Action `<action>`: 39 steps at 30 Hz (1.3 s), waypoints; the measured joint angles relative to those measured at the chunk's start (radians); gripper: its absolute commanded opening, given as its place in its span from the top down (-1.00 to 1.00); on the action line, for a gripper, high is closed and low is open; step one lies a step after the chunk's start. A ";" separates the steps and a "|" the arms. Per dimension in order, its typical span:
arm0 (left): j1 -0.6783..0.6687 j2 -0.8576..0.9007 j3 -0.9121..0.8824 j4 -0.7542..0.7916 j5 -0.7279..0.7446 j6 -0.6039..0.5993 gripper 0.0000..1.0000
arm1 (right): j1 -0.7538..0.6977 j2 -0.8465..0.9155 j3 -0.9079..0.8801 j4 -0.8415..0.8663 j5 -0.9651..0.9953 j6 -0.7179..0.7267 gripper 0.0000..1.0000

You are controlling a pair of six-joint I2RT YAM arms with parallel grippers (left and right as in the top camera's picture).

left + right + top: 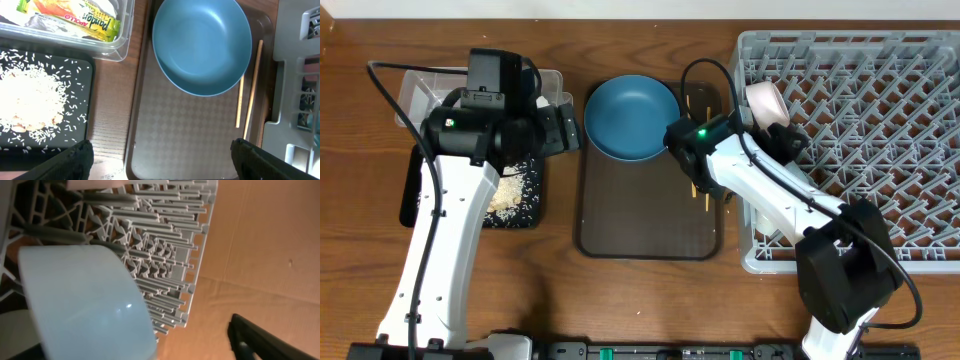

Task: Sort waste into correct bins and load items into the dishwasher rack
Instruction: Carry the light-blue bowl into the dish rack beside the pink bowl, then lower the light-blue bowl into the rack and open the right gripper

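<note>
A dark blue plate lies on the brown serving tray, with two wooden chopsticks to its right. My left gripper is open and empty above the table near the tray's left edge. The snack wrapper lies in the clear tub. Rice lies on the black tray. My right gripper is at the left edge of the grey rack. A pale blue bowl fills the left of its view. One finger shows, well apart from the bowl. A white bowl stands in the rack.
The brown serving tray lies between the black tray and the rack. The rack's wall rises just right of the chopsticks. The right arm stretches across the rack's front left corner. Bare wood table lies in front.
</note>
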 measured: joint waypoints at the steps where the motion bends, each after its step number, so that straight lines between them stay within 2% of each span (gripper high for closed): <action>1: 0.000 0.000 0.000 0.000 0.000 0.000 -0.80 | 0.000 0.000 0.000 0.000 -0.002 -0.002 -0.76; 10: 0.000 0.000 0.000 0.000 0.000 0.000 -0.80 | -0.072 0.002 0.058 0.064 -0.026 -0.021 -0.85; 18: 0.000 0.000 0.000 0.000 0.000 0.000 -0.80 | -0.165 0.002 0.165 0.155 -0.161 -0.142 -0.98; 28: 0.000 0.000 0.000 0.000 0.000 0.000 -0.80 | -0.171 0.002 0.178 0.180 -0.380 -0.228 -0.93; 35: 0.000 0.000 0.000 0.000 0.000 0.000 -0.81 | -0.171 0.002 0.181 0.177 -0.494 -0.234 -0.89; 39: 0.000 0.000 0.000 0.000 0.000 0.000 -0.80 | -0.173 0.005 0.250 0.146 -0.583 -0.200 -0.85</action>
